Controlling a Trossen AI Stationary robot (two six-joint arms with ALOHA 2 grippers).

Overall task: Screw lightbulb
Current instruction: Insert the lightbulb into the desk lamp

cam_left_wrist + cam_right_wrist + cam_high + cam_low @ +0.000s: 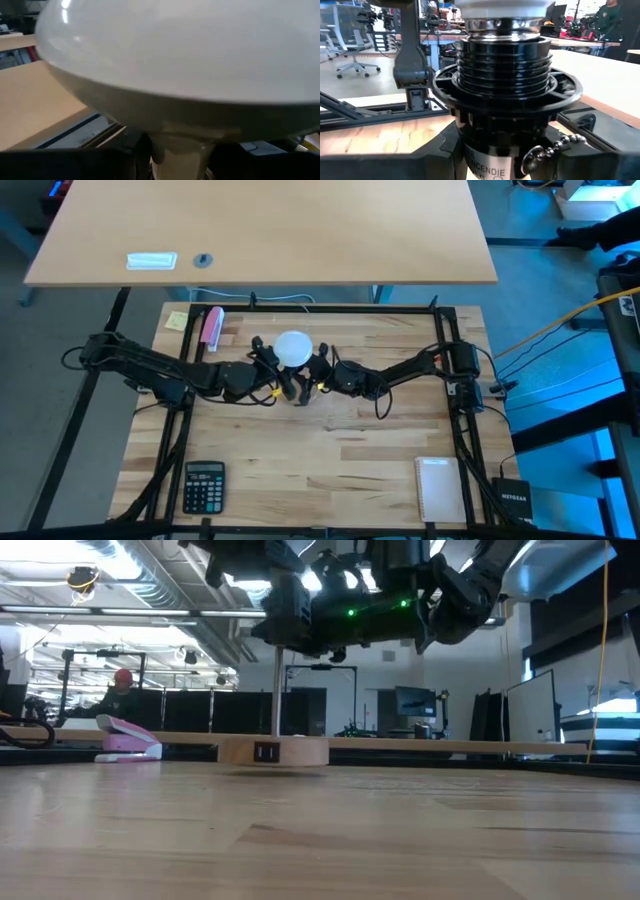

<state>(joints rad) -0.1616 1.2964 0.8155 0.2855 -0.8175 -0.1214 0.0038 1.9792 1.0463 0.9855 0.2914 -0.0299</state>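
Observation:
The white lightbulb (293, 347) stands globe up on a black socket (502, 85) with ribbed rings and a pull chain. The bulb's metal screw base (500, 22) sits in the socket's mouth. The socket tops a thin rod (277, 690) that rises from a round wooden disc (273, 751) held just clear of the table. My left gripper (180, 162) reaches in from the table's left and is shut on the bulb. My right gripper (505, 165) reaches in from the right and is shut on the socket. My left gripper pinches the bulb's pale tapering neck (175, 147) just below the globe, one dark finger on either side. The fingers come in about level from the table's left. The bulb stands upright above the socket. My right gripper pinches the socket's black body (485, 150) below the ribbed rings, one finger on each side. Its fingers come in level from the table's right. The socket stands upright on its rod.
A pink stapler (212, 327) and a yellow note (177, 320) lie at the far left. A calculator (204, 485) lies near left, a white notepad (438, 488) near right. Black frame rails (450, 380) edge the table. A larger desk (270, 230) stands beyond.

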